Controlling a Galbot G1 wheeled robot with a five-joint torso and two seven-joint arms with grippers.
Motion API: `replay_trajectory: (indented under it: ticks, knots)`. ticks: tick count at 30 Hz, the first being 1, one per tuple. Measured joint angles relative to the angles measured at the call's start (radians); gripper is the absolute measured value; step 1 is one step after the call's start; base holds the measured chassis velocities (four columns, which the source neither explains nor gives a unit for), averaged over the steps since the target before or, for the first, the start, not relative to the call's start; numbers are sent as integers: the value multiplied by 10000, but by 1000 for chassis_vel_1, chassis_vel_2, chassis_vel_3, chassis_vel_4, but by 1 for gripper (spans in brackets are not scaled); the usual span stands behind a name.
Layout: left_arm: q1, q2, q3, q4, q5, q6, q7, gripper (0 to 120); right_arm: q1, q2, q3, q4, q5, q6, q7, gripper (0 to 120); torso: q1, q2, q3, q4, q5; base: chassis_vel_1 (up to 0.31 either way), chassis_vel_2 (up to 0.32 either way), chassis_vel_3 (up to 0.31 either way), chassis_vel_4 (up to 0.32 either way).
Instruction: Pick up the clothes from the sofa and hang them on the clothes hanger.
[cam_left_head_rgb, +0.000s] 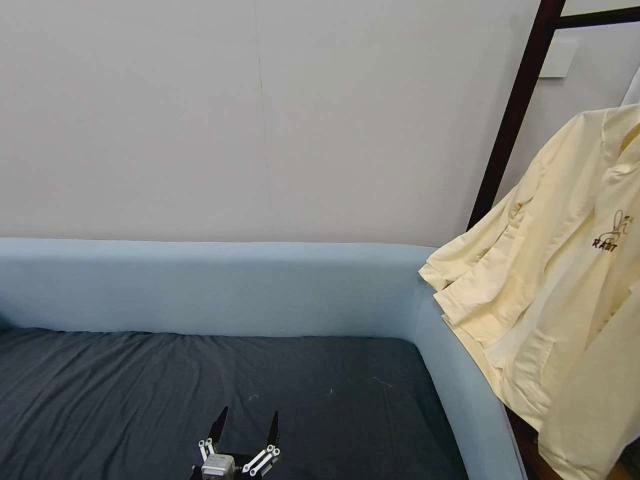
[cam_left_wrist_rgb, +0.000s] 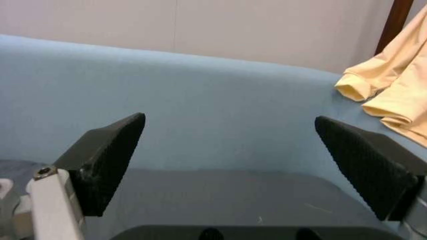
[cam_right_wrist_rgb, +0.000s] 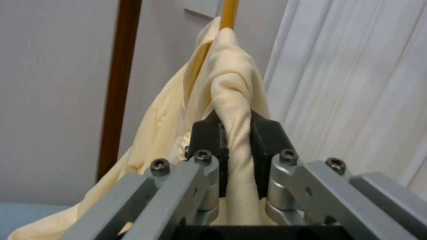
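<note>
small dark chest print (cam_left_head_rgb: 605, 241) on cream jacket (cam_left_head_rgb: 560, 310), letters start "RA", the rest too small to read

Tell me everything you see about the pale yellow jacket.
The pale yellow jacket looks like soft cotton, with a dark print on the chest. It hangs beside the dark wooden rack, sleeves reaching the blue sofa. The right end effector is shut on a bunched fold; the left end effector hovers open, apart.

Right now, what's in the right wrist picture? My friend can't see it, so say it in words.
The right gripper is shut on a bunched fold of the yellow jacket, which hangs from above. A dark wooden post stands on one side of it against a plain wall, and a white curtain hangs on the other.
</note>
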Motion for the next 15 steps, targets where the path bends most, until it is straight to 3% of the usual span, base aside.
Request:
replay_trajectory:
  ticks: [7,15]
  knots:
    - [15,-293,95,39,117,56,2,100,1755,548,-1078,-1508,-1378,883,-745,8,0,0,1,6,-8,0,0,0,0]
    - [163,-446,87,12,310,51,1,100,4137,1051,-3547,-3061,-2668,1420,-1288,8,0,0,0,3,-6,0,0,0,0]
